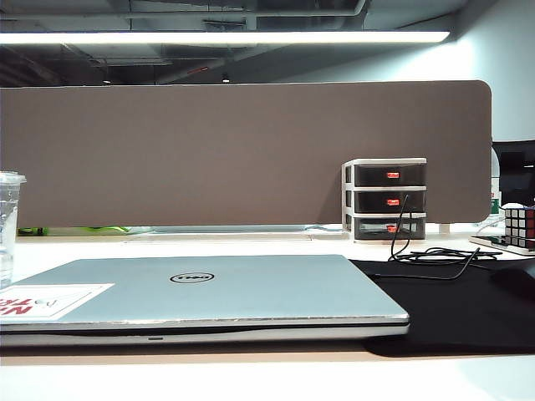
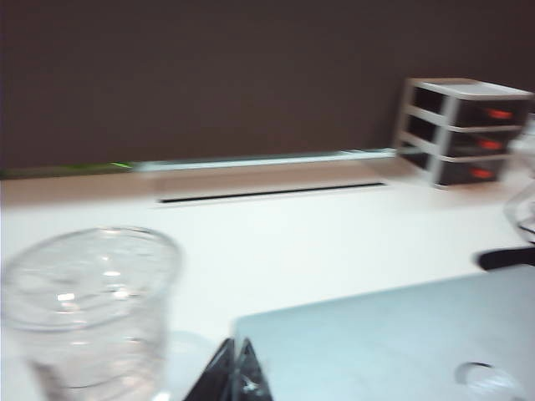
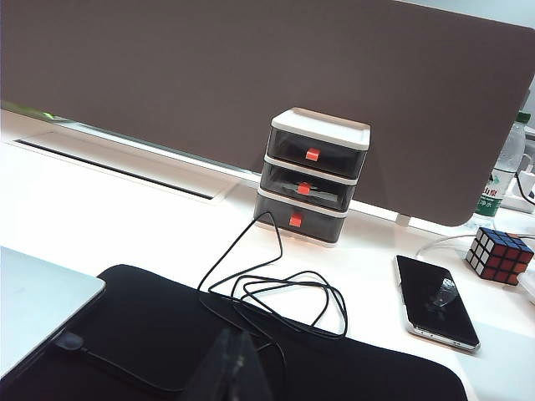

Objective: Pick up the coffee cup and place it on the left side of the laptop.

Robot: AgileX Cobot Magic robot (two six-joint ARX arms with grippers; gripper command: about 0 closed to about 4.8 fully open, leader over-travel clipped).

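The coffee cup (image 1: 8,225), clear plastic with a lid, stands upright on the white desk at the far left edge of the exterior view, just left of the closed silver Dell laptop (image 1: 209,292). In the left wrist view the coffee cup (image 2: 88,305) is close and blurred, beside the laptop (image 2: 393,334) corner. My left gripper (image 2: 234,372) is shut and empty, its tips between cup and laptop, touching neither as far as I can see. My right gripper (image 3: 238,368) is shut and empty over the black mat (image 3: 167,334). Neither gripper shows in the exterior view.
A small three-drawer organiser (image 1: 386,200) stands against the brown partition (image 1: 242,150). A tangled black cable (image 3: 276,292) lies over the mat. A phone (image 3: 435,301), a Rubik's cube (image 3: 499,255) and a water bottle (image 3: 504,171) sit at the right.
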